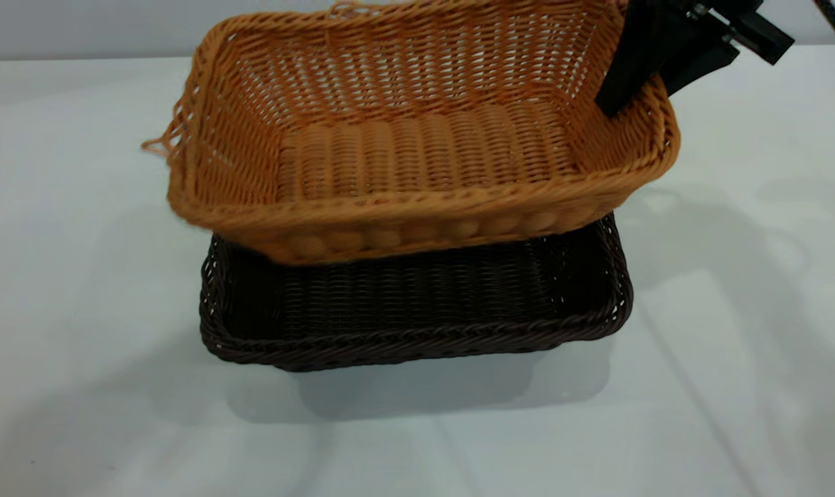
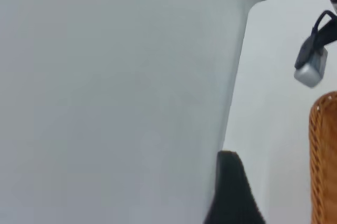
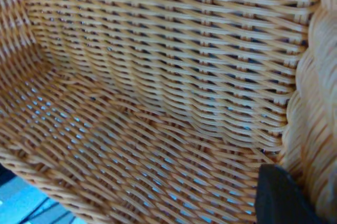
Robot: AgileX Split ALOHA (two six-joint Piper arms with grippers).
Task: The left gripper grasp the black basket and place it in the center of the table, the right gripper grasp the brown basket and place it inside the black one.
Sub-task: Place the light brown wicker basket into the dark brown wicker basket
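The brown basket hangs tilted over the back part of the black basket, which stands on the table near its middle. I cannot tell whether the two baskets touch. My right gripper is shut on the brown basket's right rim, one finger inside and one outside. The right wrist view shows that basket's inner wall and one black finger. Of my left gripper only one black fingertip shows in the left wrist view, off to the side by the table edge, with the brown basket's rim nearby.
The grey camera on my right arm, with its black cable, shows above the table in the left wrist view. The table's edge runs beside the left fingertip. Bare tabletop lies to the left, right and front of the baskets.
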